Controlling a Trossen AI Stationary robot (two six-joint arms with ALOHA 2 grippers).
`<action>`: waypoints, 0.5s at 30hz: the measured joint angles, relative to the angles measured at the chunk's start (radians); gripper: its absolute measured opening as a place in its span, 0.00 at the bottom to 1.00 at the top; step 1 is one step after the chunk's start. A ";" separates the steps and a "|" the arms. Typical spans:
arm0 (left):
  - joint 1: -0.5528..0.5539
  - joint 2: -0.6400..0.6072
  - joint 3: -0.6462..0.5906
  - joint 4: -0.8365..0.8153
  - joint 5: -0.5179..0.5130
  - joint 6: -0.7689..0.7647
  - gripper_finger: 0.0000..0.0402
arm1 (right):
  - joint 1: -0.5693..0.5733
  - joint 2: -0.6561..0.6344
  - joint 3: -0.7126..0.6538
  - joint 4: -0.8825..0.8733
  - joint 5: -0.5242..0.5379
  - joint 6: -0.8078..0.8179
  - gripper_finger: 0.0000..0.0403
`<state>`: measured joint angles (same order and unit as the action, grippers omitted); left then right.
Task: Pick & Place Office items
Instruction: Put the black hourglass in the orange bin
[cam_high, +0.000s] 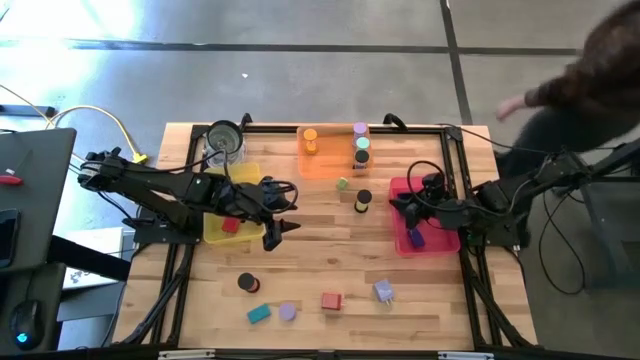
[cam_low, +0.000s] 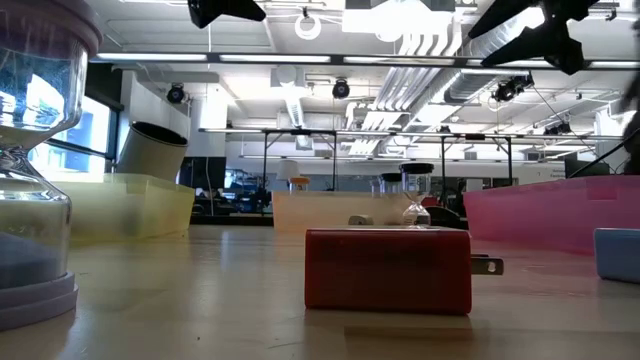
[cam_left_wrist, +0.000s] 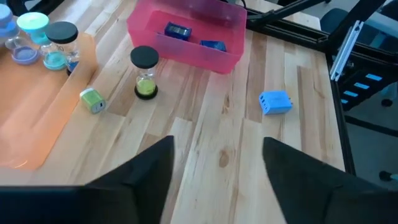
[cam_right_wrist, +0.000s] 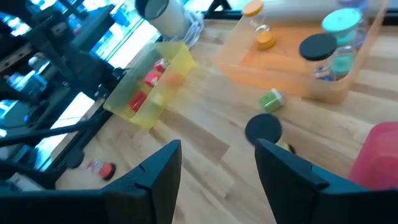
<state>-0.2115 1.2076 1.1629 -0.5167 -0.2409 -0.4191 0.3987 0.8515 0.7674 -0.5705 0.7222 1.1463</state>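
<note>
Pale wooden planks form the table (cam_high: 330, 270). Nearest its front edge lie a teal block (cam_high: 259, 314), a lavender disc (cam_high: 288, 312), a red block (cam_high: 331, 300), a light-blue block (cam_high: 384, 291) and a black-capped cylinder (cam_high: 247, 284). Farther back, the left gripper (cam_high: 277, 212) is held over the yellow tray (cam_high: 215, 233) edge, fingers spread and empty. The right gripper (cam_high: 404, 207) is held above the pink tray (cam_high: 400, 245), fingers likewise parted and empty; dark-blue pieces (cam_left_wrist: 178, 30) are seen inside. Beyond, the orange tray (cam_high: 325, 165) holds small capped cylinders.
</note>
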 joint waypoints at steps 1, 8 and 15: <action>0.000 0.000 0.000 0.000 0.000 0.000 0.63 | -0.006 0.001 0.000 0.000 0.005 -0.001 0.48; -0.014 0.000 0.000 0.000 0.010 -0.004 0.80 | -0.041 0.007 0.000 0.026 0.003 -0.001 0.48; -0.020 0.000 0.000 0.000 0.010 -0.005 0.82 | -0.042 0.007 0.000 0.037 -0.013 -0.025 0.48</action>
<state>-0.2314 1.2076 1.1629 -0.5167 -0.2310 -0.4241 0.3569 0.8589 0.7673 -0.5335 0.7093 1.1213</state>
